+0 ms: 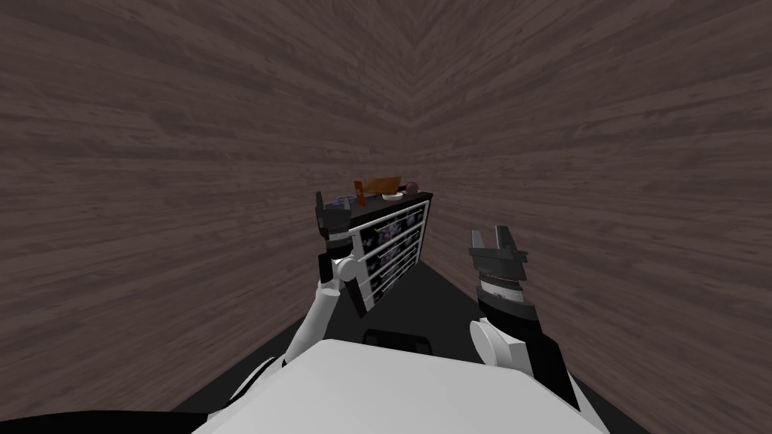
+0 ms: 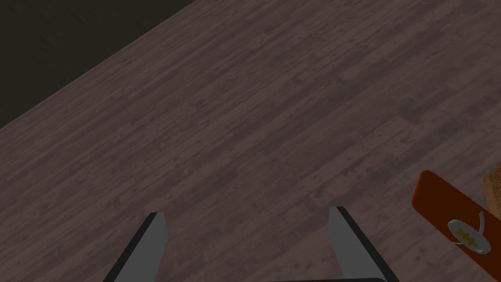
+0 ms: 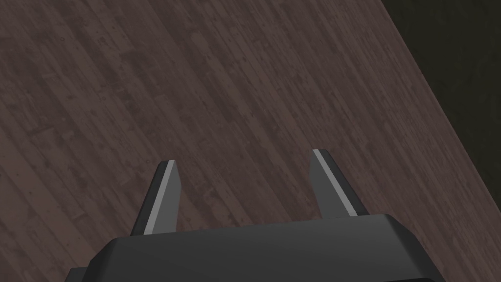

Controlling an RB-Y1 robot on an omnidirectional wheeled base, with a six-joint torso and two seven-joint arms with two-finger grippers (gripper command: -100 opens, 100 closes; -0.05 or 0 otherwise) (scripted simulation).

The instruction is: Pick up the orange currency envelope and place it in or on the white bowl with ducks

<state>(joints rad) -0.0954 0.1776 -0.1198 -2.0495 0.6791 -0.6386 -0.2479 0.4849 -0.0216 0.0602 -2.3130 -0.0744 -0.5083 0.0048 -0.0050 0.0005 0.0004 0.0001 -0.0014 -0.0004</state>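
Orange envelope (image 1: 363, 193) stands on edge toward the left end of the chest of drawers' (image 1: 392, 241) top, with the white bowl (image 1: 390, 196) just beside it, probably the duck one. Left pincer (image 1: 329, 202) hovers at that top's left edge, blades wide apart and empty, not lined up with the envelope. Right pincer (image 1: 497, 232) hangs clear, also open and empty

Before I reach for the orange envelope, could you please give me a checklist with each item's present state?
1. Left gripper open and empty: ok.
2. Orange envelope in line with that gripper: not ok, it stands off to one side.
3. White bowl in sight by the envelope: ok.
4. Right gripper open, clear of the cabinet: ok.
5. Bowl empty enough to take the envelope: cannot tell.
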